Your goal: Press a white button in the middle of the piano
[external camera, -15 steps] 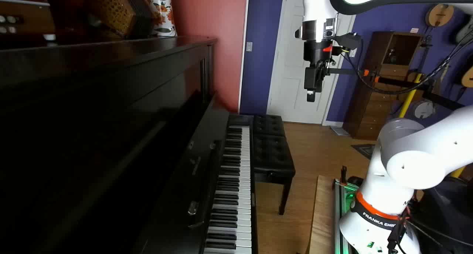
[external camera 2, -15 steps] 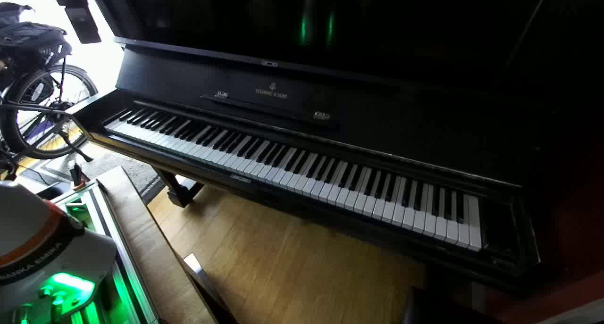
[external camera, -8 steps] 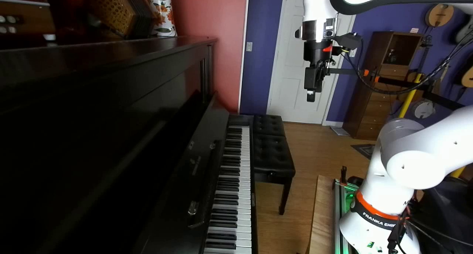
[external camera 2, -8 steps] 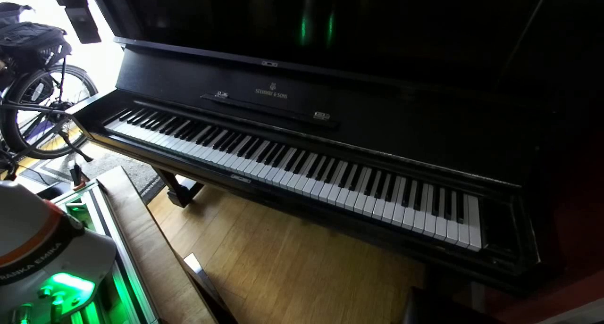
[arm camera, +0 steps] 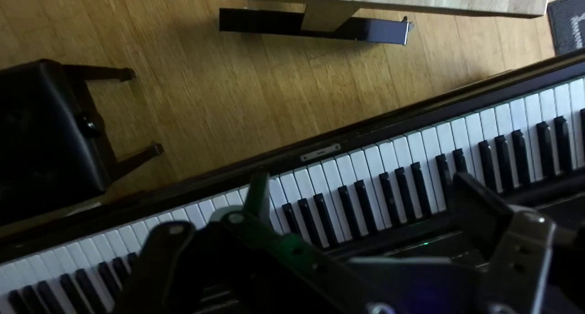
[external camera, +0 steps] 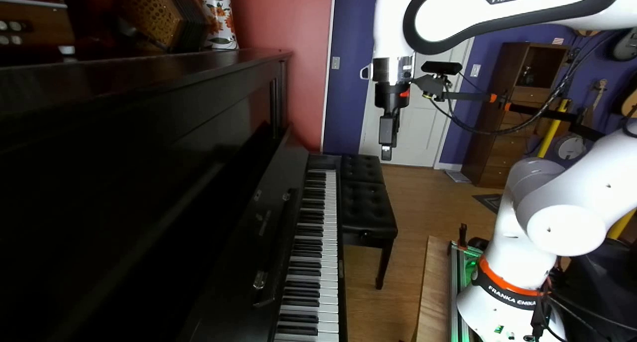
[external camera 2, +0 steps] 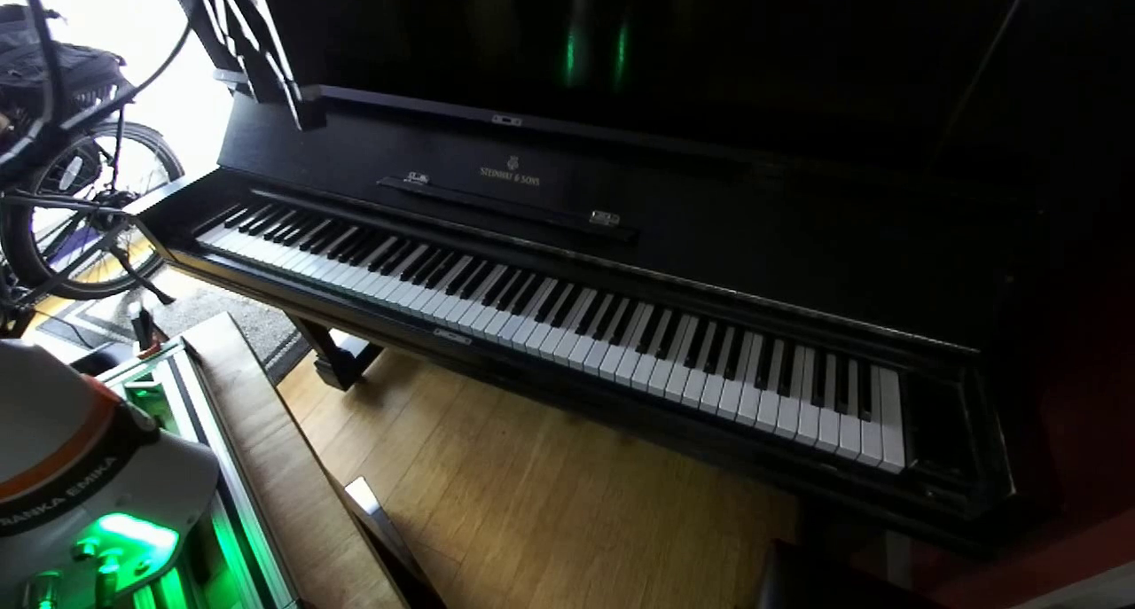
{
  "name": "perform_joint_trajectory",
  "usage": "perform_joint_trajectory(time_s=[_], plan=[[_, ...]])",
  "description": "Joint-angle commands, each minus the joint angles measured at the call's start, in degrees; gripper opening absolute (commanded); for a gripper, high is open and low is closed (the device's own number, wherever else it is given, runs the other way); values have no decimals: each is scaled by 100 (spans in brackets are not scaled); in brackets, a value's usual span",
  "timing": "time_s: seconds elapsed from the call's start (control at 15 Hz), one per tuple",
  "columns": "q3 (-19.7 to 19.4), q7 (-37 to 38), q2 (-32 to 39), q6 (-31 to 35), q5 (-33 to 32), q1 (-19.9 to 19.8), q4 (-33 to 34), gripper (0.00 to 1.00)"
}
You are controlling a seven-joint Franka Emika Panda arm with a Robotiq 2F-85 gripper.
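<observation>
Piano: at 9 o'clock in an exterior view; keyboard at 6. Gripper: hangs at the keyboard's 1 o'clock, jaws wide apart, nothing held. Step judged: approach. Next: centre over a middle white key, narrow the jaws, descend gently.
</observation>
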Motion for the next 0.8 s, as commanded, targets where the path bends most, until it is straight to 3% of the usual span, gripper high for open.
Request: perform_joint_trajectory(time_s=[0.0,0.4,0.73], plan=[[-206,-622,785,702,239,297,-141,100],[-296,-1418,1733,1642,389,348,-316,100],[-235,-1401,1953,1658,318,256,-271,100]])
